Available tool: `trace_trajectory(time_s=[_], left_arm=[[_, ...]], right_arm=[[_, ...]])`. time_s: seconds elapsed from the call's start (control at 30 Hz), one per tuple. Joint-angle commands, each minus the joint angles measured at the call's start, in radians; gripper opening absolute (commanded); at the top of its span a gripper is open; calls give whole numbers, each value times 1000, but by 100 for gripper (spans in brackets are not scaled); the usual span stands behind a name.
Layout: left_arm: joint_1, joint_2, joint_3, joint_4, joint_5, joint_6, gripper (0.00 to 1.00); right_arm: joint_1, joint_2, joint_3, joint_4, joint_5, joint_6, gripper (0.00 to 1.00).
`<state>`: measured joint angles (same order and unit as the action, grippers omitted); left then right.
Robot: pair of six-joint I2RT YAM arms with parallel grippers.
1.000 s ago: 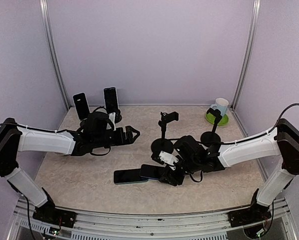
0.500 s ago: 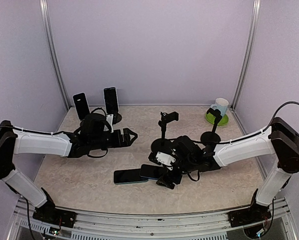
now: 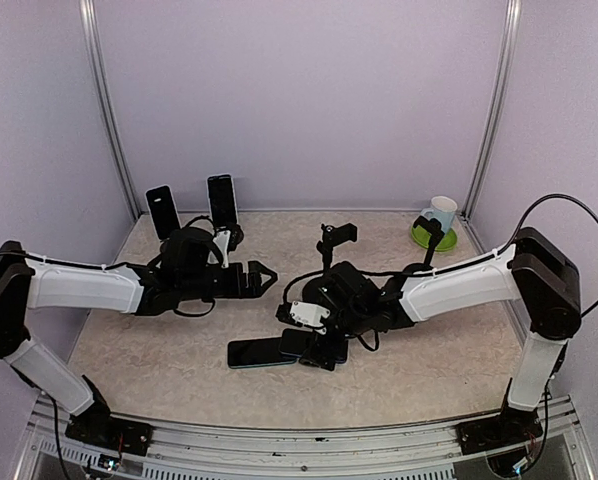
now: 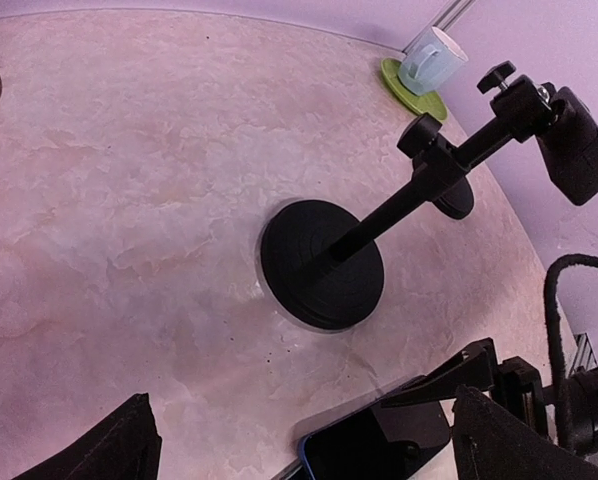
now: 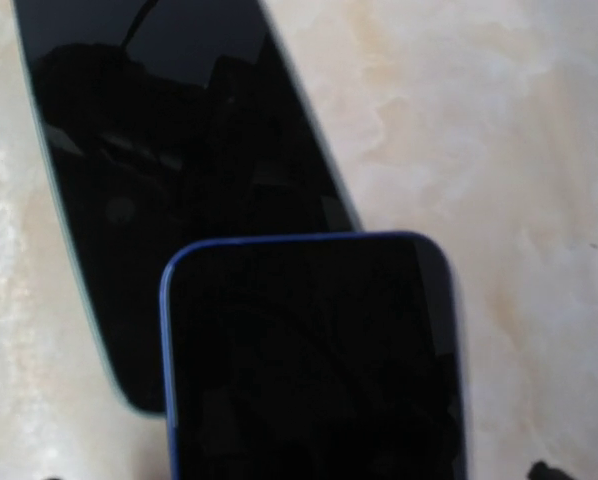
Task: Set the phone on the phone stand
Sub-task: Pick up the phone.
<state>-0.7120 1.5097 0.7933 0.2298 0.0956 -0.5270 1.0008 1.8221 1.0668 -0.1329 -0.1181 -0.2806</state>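
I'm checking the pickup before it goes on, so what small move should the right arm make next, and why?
Probably lower the right gripper a little and close its jaws on the blue-edged phone. That phone sits centred in the right wrist view, lies partly on a second phone, and the jaws look open, either side of it.

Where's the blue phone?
The blue phone lies front-centre on the table in the top view, overlapping one end of the green-edged phone, beneath the right fingers.

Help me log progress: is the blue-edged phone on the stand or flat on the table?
Flat on the table, off the stand: the blue-edged phone lies overlapping one end of a second phone.
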Motion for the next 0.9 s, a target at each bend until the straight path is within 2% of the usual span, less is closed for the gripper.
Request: trace_trajectory(time_s=[0.0,0.37,0.57,0.87], left_arm=[[5,-39,17,-39,31,45,99],[16,-55,-39,18,92,30,99],[17,-65,-58,36,105,21,99],[20,-72,-54,23,112,17,99]], right_arm=[[-24,48,44,-55,-38,-52,100],[-76,118,55,-84,-133,-78,100],[-81,136,52,-85,-127,-86,99],[-83,167,86,-94,-169,-105,82]])
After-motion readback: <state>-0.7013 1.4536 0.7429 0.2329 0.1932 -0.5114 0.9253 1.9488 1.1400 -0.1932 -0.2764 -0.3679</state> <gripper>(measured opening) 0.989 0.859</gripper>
